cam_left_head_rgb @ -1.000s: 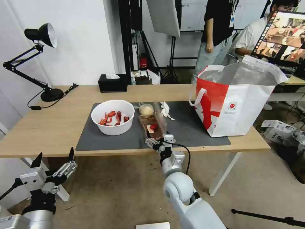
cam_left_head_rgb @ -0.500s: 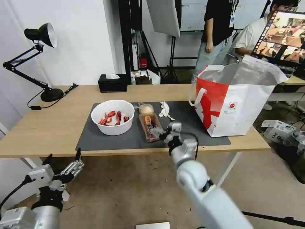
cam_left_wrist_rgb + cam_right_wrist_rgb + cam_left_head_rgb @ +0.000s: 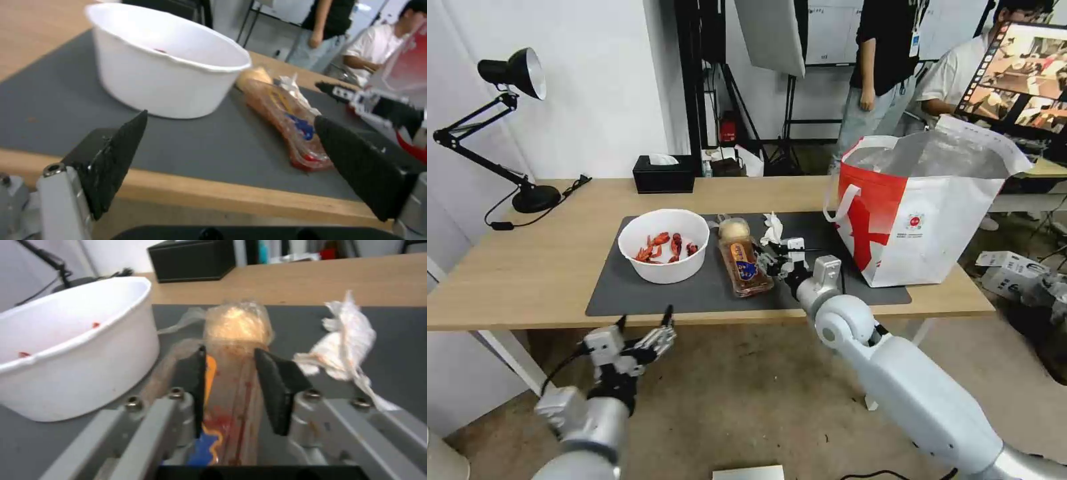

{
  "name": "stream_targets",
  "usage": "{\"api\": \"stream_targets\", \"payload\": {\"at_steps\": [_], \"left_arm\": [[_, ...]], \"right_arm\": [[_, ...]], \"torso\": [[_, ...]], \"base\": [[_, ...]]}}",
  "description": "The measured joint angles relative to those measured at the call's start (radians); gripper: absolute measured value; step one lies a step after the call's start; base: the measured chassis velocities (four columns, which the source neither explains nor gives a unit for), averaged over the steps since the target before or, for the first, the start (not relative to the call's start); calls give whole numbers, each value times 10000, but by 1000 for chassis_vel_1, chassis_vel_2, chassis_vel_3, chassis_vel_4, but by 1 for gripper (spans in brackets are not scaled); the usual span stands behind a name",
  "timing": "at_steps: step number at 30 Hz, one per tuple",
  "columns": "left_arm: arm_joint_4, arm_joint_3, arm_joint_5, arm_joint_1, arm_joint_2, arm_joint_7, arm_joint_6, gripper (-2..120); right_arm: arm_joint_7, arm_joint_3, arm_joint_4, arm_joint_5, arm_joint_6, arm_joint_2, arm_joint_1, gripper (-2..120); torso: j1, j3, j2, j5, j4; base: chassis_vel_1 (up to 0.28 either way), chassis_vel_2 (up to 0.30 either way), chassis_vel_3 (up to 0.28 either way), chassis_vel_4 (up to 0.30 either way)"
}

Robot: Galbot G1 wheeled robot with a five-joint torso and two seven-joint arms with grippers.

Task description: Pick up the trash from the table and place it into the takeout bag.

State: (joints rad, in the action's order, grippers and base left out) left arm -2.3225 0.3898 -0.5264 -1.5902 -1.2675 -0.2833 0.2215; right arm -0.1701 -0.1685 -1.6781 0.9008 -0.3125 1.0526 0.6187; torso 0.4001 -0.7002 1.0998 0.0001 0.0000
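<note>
A white wall [image 3: 594,87] stood behind, with a black desk lamp [image 3: 507,120] on the left. Black light stands [image 3: 787,100] and a lit monitor [image 3: 1020,73] were farther back. The floor [image 3: 720,393] was brownish.

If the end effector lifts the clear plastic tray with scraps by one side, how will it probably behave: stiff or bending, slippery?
The clear plastic tray looks thin-walled and long, so it will probably flex or sag when lifted from one side. Its glossy surface and reddish sauce smears suggest it may be slippery. The right end effector has its fingers at the tray, so the hinged lid might also give under pressure.
</note>
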Motion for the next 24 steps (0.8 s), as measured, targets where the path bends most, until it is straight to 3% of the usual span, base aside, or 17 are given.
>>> {"api": "stream_targets", "payload": {"at_steps": [4, 7, 17, 24], "left_arm": [[287, -275, -47, 498, 186, -98, 58, 100], [544, -535, -157, 963, 318, -187, 176, 100], [1190, -1118, -843, 2053, 467, -550, 559, 100], [1726, -1810, -2347, 3729, 575, -1541, 1672, 100]], "right_arm": [[521, -332, 234, 567, -288, -307, -656, 17], [1628, -919, 813, 816, -840, -733, -1660, 2], [4211, -2617, 2443, 974, -2062, -991, -4113, 0], [5762, -3409, 3577, 642, -2158, -897, -5050, 0]], "torso": [[1, 1, 0, -3, 0], [0, 1, 0, -1, -1], [0, 2, 2, -5, 3], [0, 1, 1, 0, -2]], "base": [[0, 0, 0, 0], [0, 0, 0, 0], [0, 0, 0, 0], [0, 0, 0, 0]]}}
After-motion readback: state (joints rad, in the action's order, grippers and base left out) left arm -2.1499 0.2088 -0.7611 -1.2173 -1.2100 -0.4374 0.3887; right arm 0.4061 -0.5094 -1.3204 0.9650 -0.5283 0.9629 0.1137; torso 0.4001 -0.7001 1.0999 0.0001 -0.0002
